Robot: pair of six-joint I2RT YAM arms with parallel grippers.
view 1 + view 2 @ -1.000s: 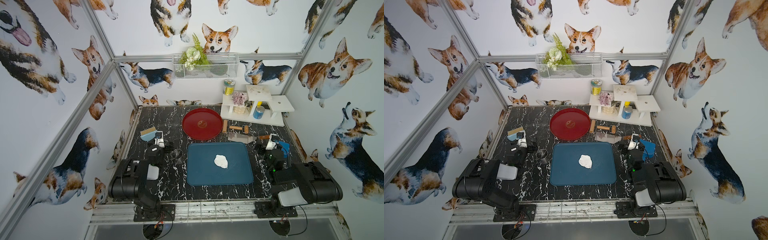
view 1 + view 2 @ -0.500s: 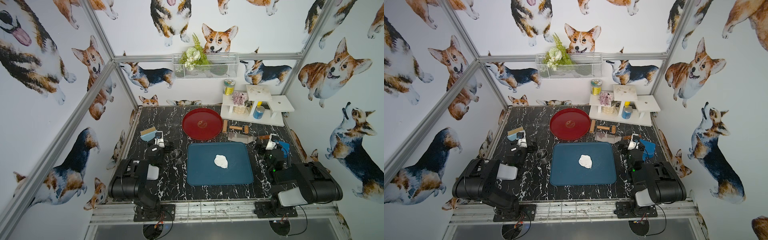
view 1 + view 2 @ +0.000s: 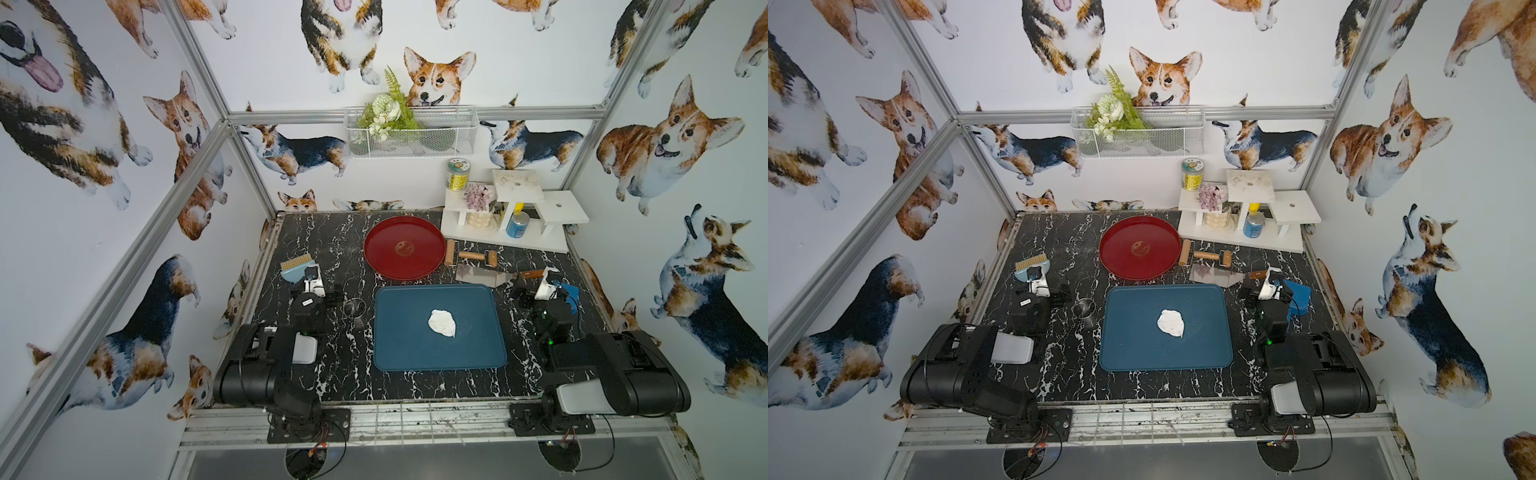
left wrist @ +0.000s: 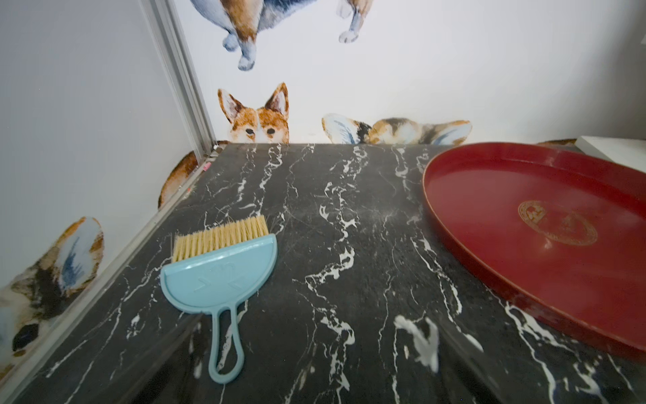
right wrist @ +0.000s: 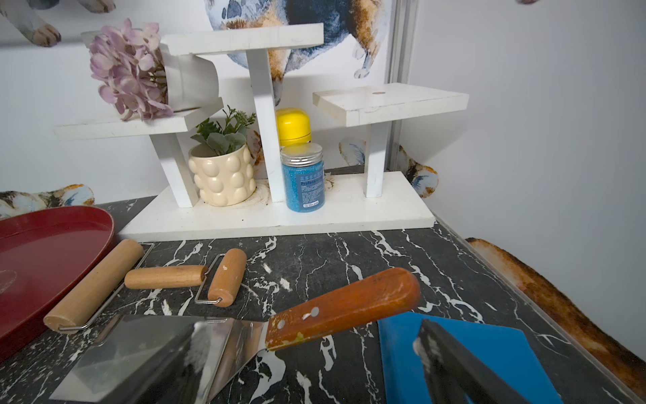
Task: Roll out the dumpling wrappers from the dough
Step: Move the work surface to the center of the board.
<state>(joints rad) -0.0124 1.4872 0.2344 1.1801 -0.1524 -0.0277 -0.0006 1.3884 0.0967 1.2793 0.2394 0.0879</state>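
The left claw [image 4: 314, 328] is spread wide and holds nothing; just ahead of it lies a light blue brush [image 4: 220, 276]. The right claw [image 5: 311, 339] is also spread and empty, with a spatula [image 5: 342, 307] just ahead. Between both claws, well apart from them, the dough [image 3: 442, 323] lies as one white lump on the blue tray [image 3: 399, 353].

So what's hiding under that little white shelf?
Under the white shelf stand a cream pot with a green plant and a blue jar. Behind the jar is a yellow-capped thing; the jar covers its lower part.
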